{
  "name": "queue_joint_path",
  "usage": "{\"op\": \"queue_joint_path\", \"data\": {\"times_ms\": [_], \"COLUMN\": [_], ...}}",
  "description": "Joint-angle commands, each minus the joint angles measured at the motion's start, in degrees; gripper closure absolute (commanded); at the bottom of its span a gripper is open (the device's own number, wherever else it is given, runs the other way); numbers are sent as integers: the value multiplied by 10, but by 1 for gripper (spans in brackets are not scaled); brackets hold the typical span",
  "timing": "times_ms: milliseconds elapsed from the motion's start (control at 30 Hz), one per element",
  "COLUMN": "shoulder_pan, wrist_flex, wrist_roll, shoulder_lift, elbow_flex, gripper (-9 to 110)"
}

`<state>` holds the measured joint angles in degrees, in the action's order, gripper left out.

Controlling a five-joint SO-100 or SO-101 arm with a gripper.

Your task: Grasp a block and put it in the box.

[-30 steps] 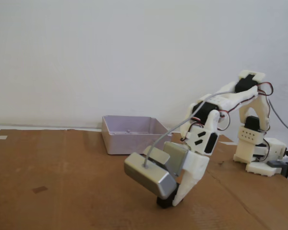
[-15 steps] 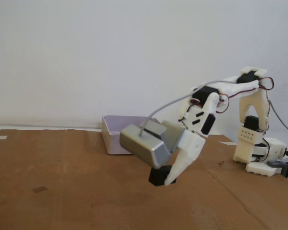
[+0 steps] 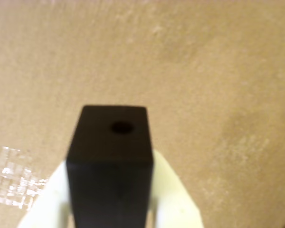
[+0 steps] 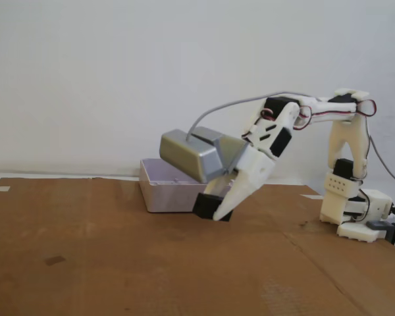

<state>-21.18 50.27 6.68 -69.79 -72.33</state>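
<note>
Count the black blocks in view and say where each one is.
1. The block is clamped in the pincer, lifted off the cardboard beside the box. The box's interior is partly hidden.

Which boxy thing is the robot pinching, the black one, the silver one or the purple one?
The black block: it sits in the gripper. The silver camera is mounted on the arm, and the box rests on the table.

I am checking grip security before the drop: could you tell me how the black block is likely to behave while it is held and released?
The block looks rigid, with flat matte faces, so it probably sits firmly in the gripper. Its square edges suggest it will land flat rather than roll.
</note>
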Motion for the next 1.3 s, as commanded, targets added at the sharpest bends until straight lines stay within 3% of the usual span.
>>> {"op": "queue_joint_path", "data": {"times_ms": [0, 1267], "shoulder_pan": [17, 206], "wrist_flex": [-10, -10], "wrist_roll": [-1, -1], "shoulder_lift": [-120, -199], "elbow_flex": [23, 22], "gripper": [102, 102]}}
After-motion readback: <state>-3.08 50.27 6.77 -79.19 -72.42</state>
